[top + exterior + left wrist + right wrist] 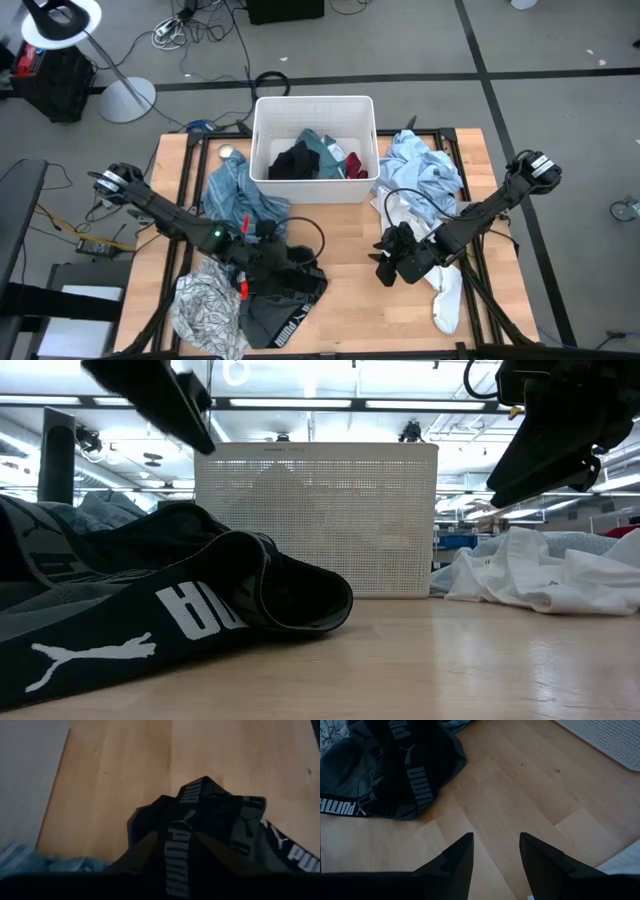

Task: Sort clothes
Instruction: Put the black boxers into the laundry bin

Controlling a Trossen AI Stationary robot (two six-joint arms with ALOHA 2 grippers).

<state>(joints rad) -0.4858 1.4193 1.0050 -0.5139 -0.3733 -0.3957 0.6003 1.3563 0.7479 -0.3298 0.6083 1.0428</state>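
My left gripper [262, 258] moves well above the black Puma shorts [285, 290], lower left of the high view; its fingers do not grip them. My right gripper [495, 851] hangs spread and empty over bare wood, lower right of centre. A patterned top [208, 305] lies bottom left, a teal shirt [235, 195] above it, light-blue shirts [425, 170] and a white sock [447, 298] at right. The wooden table [345, 250] stands on grey floor. The white tub [313, 108], top centre, holds dark, teal and red clothes [310, 158].

Matt cloth shorts [395, 765], smooth wood table [520, 785], perforated plastic tub [315, 520]
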